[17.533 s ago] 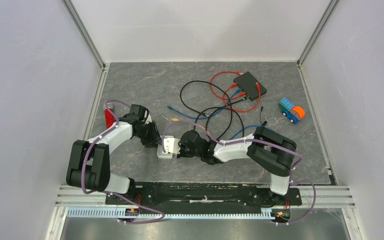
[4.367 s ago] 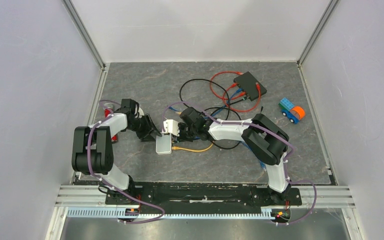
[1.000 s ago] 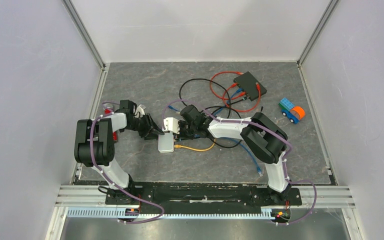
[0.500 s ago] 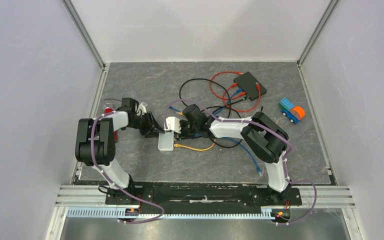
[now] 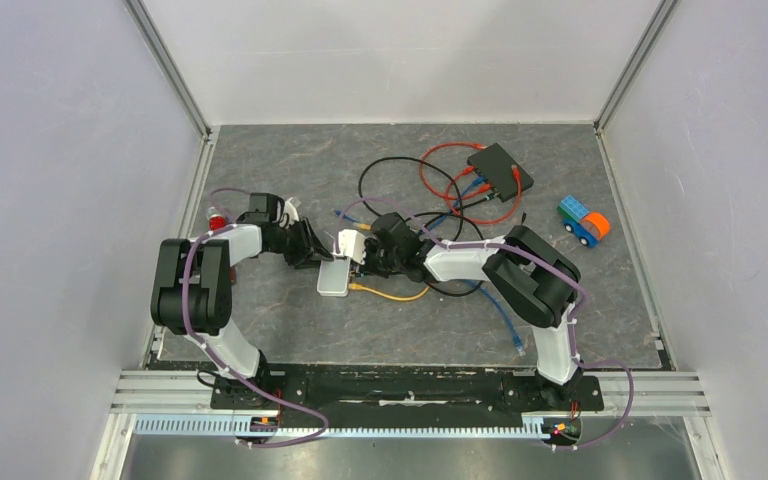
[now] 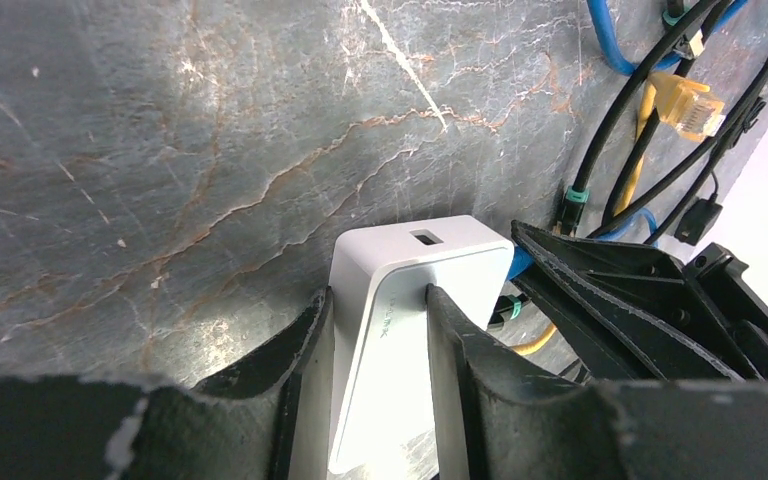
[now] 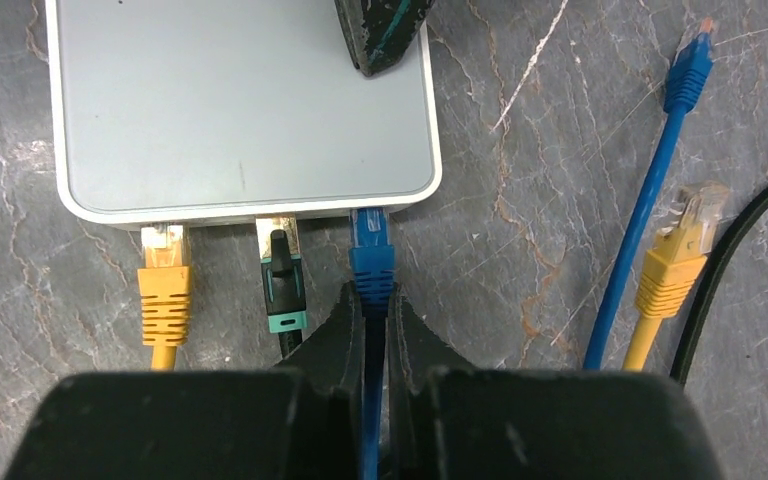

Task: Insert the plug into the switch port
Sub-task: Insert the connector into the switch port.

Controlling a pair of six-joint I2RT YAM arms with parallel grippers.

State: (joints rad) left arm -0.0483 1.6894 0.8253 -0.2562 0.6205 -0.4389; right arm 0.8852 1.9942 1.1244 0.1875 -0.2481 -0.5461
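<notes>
White switch [image 6: 415, 285] sits clamped between the left gripper [image 6: 378, 300] fingers [image 6: 305, 345]. The gripper is about a third spread, one pad on each long side. In the top view the switch lies flat on the grey marbled counter [image 5: 260, 170], at about 8 o'clock from the counter's middle, between the two wrists.

Right gripper [image 7: 372, 312]: fingers pressed nearly together, pinching the tail of the blue plug [image 7: 371, 258] where its cable leaves. The plug's nose meets the switch's edge at the third port, pointing to 12 o'clock in the right wrist view. To its 9 o'clock, a black-and-green plug [image 7: 283, 290] and a yellow plug [image 7: 165, 290] sit in the neighbouring ports.

Loose on the counter in the same view: a spare blue plug [image 7: 695, 55] at 2 o'clock and a spare yellow plug [image 7: 682, 245] at 3 o'clock, neither touching the switch.

Hard to make out:
- How deep the blue plug is seated; the port mouth is hidden under the switch's rim.
- The switch's near end in the left wrist view is cut off behind the fingers.
- In the top view both sets of fingertips are covered by the wrists.
- A red object [image 5: 217, 221] at 9 o'clock is mostly hidden by the left arm and cannot be identified.
</notes>
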